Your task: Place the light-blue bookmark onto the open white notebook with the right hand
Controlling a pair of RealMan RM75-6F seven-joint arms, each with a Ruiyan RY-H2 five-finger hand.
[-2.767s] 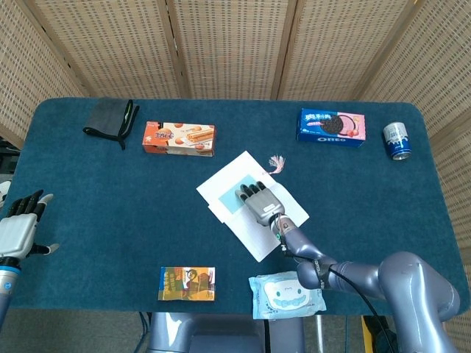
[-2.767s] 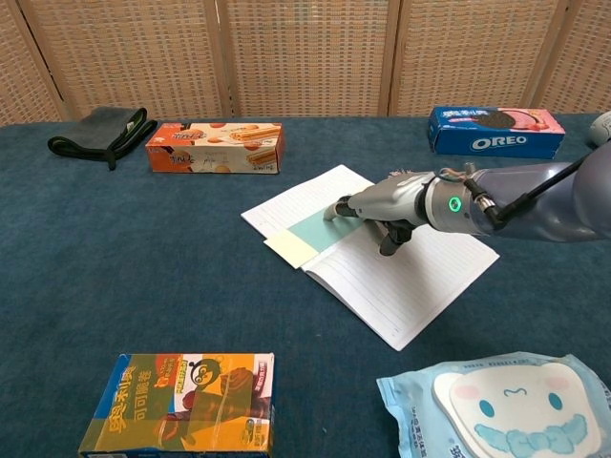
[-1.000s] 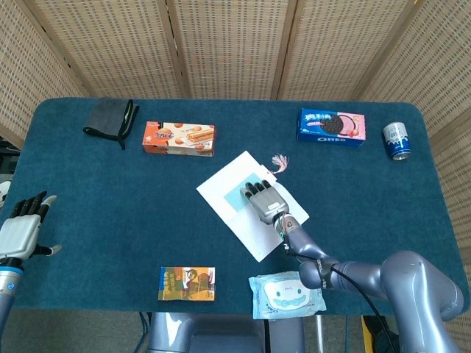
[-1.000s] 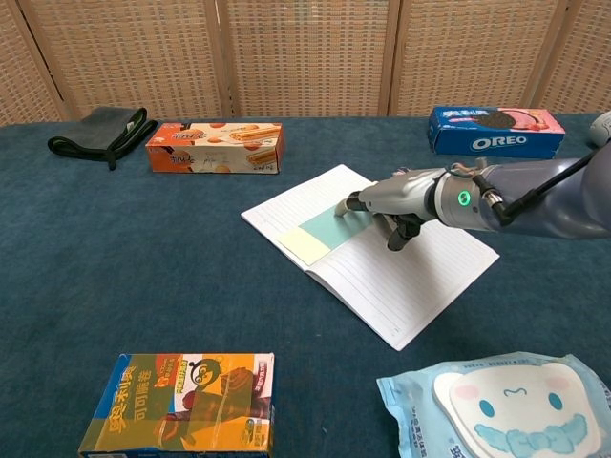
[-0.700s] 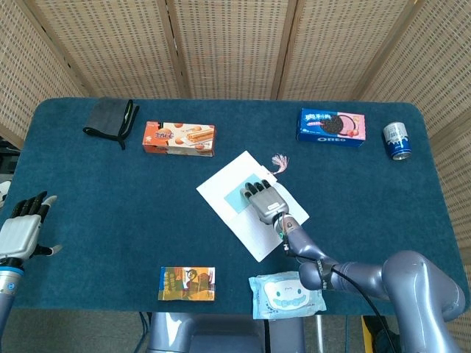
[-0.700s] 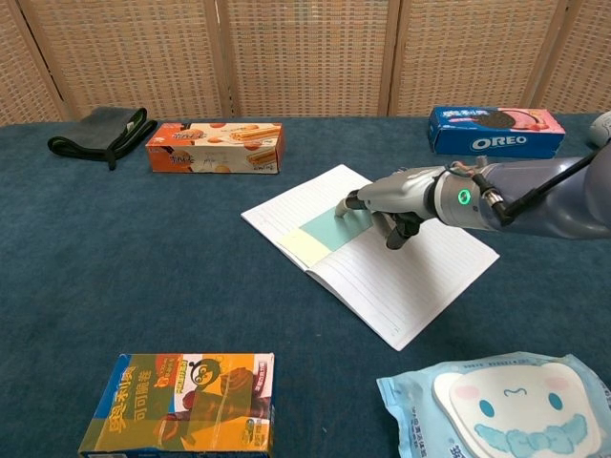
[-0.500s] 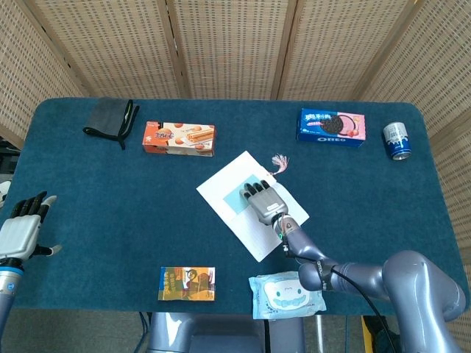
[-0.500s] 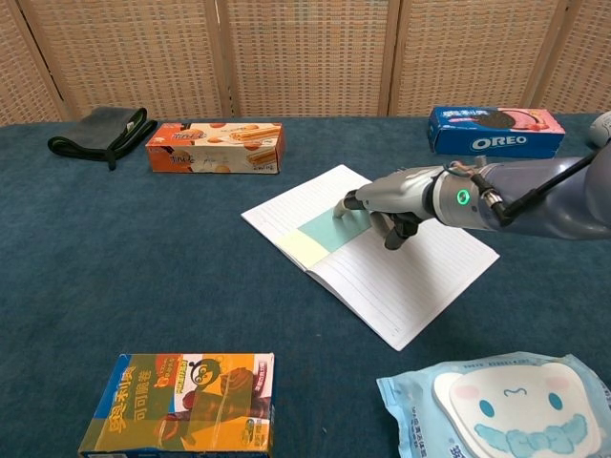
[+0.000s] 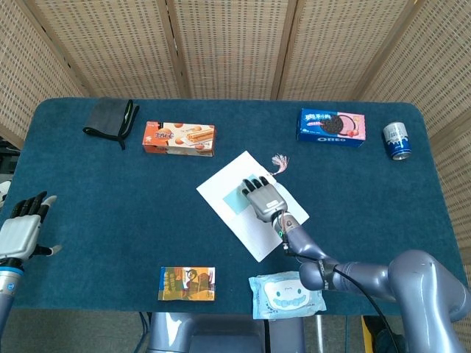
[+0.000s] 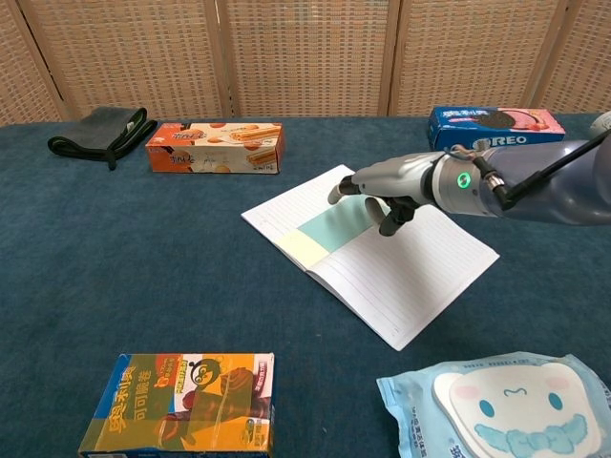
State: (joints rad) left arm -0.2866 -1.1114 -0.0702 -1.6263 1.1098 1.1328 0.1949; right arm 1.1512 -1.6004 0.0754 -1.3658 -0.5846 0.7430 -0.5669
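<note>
The light-blue bookmark, with a pale yellow end, lies flat on the left page of the open white notebook, and its pink tassel trails off the notebook's far edge. My right hand hovers just above the bookmark's far end, fingers stretched out, holding nothing. In the head view the right hand covers part of the bookmark on the notebook. My left hand stays over the table's left edge, fingers spread and empty.
An orange biscuit box and a dark cloth lie at the back left. An Oreo box and a can are at the back right. A snack box and a wipes pack sit near the front edge.
The right hand first slid the bookmark further onto the page, then lifted off it. The bookmark stays on the notebook. The left hand has barely moved.
</note>
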